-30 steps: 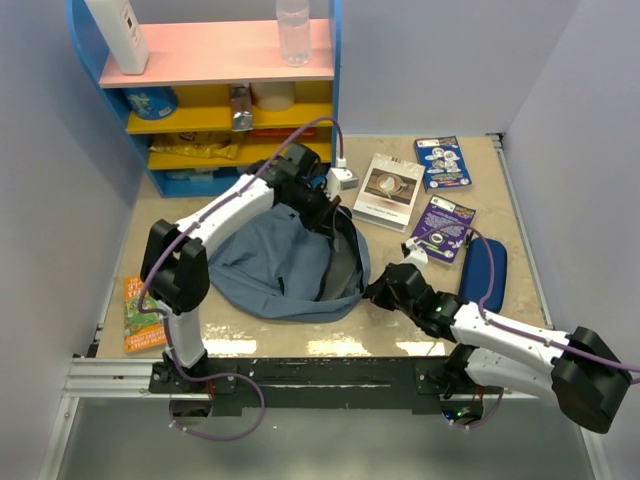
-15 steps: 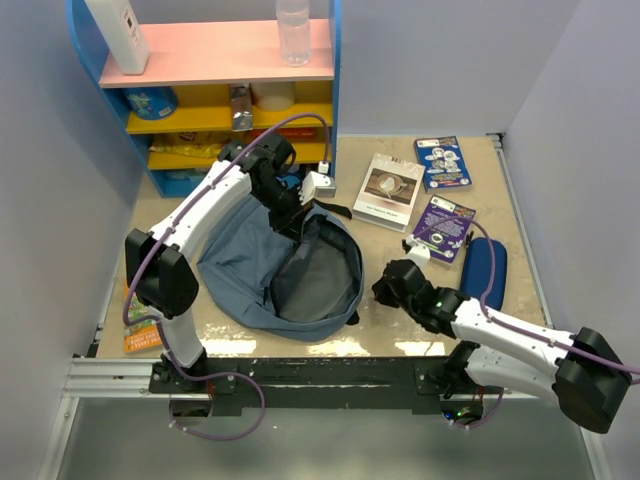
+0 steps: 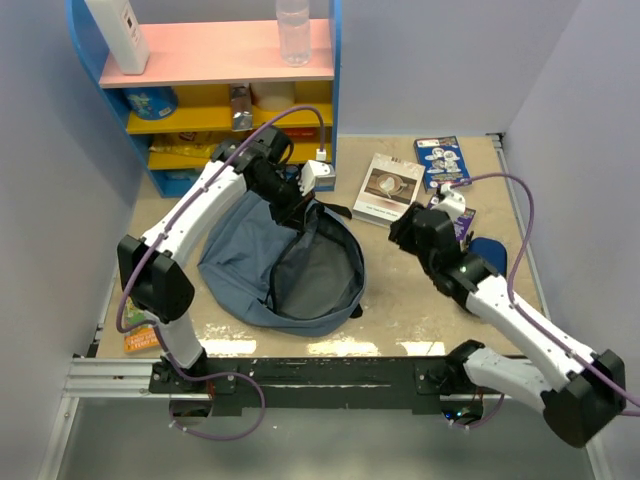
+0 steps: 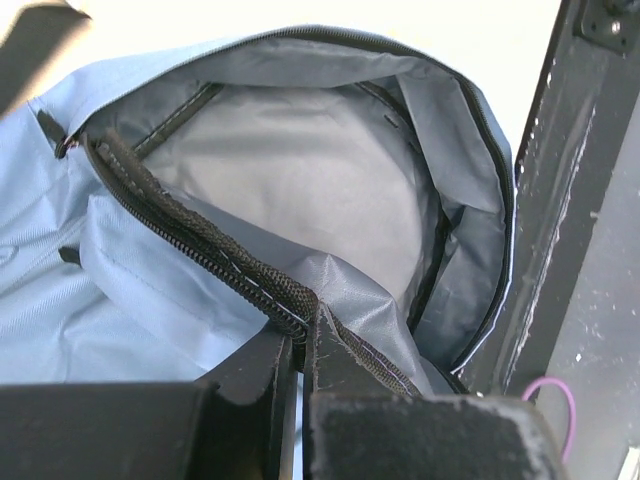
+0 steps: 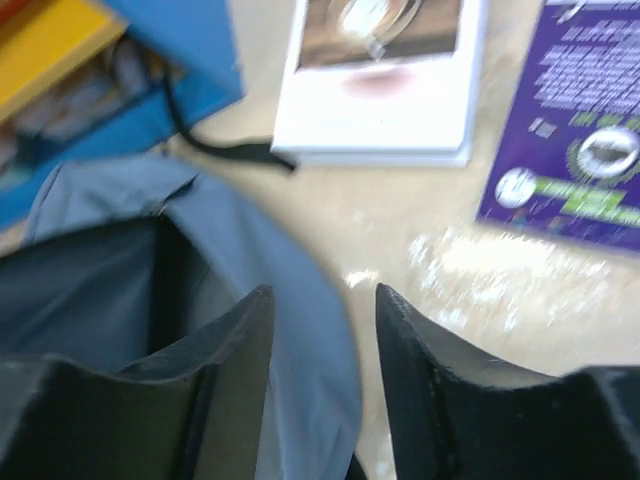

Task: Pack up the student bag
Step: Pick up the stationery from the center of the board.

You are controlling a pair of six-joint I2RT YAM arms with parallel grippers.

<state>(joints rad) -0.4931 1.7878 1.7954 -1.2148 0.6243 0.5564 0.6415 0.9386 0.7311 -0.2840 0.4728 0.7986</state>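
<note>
My right tool has let go, now spread, off the soft slate-blue fabric backpack; my left tool keeps pinching its zipper rim, mouth gaping.

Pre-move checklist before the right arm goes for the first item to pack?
1. Mouth of student bag open: ok.
2. Left end effector pinching the zipper rim: ok.
3. Right end effector open, empty: ok.
4. Bag interior free of items: ok, as far as the left wrist view shows.
5. White book flat, uncovered: ok.
6. Pencil case graspable: cannot tell, partly hidden in the top view.
</note>
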